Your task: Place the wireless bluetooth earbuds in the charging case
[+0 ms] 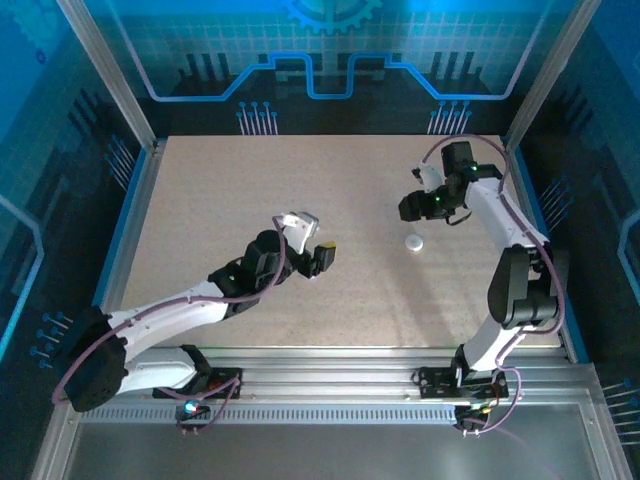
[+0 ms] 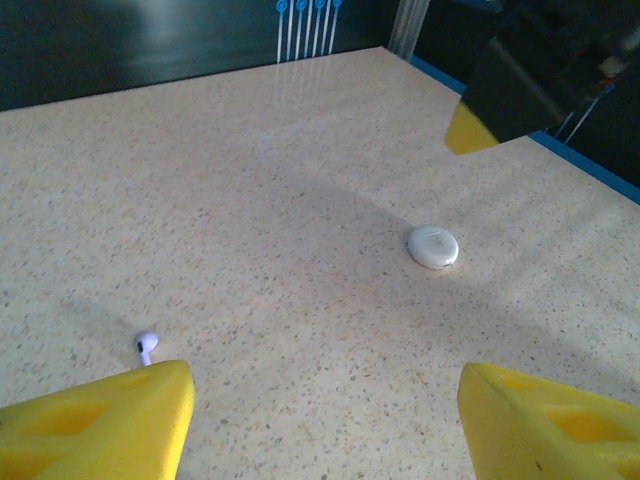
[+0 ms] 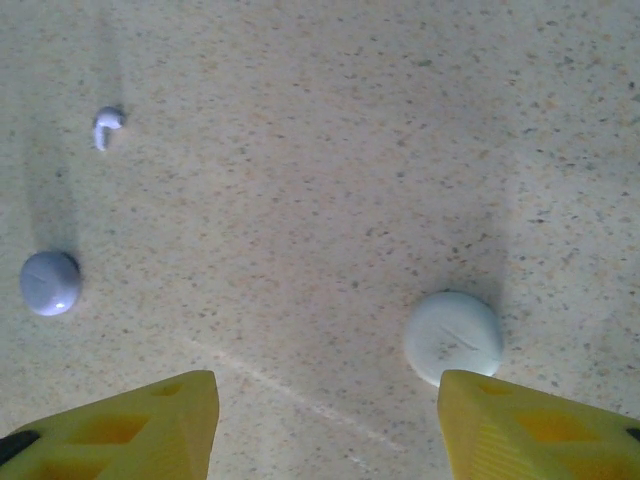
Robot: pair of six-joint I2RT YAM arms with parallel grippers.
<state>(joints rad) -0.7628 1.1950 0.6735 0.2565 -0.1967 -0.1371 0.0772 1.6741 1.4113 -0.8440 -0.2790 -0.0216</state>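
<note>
We locate the lilac charging case (image 3: 50,283) flat on the surface (image 3: 300,200), with one earbud (image 3: 105,125) near it. A white round puck (image 3: 453,338) lies well apart, just beside one of the right fingers (image 3: 540,430). The right fingers and the left fingers (image 2: 100,420) stand open, gripping nothing
</note>
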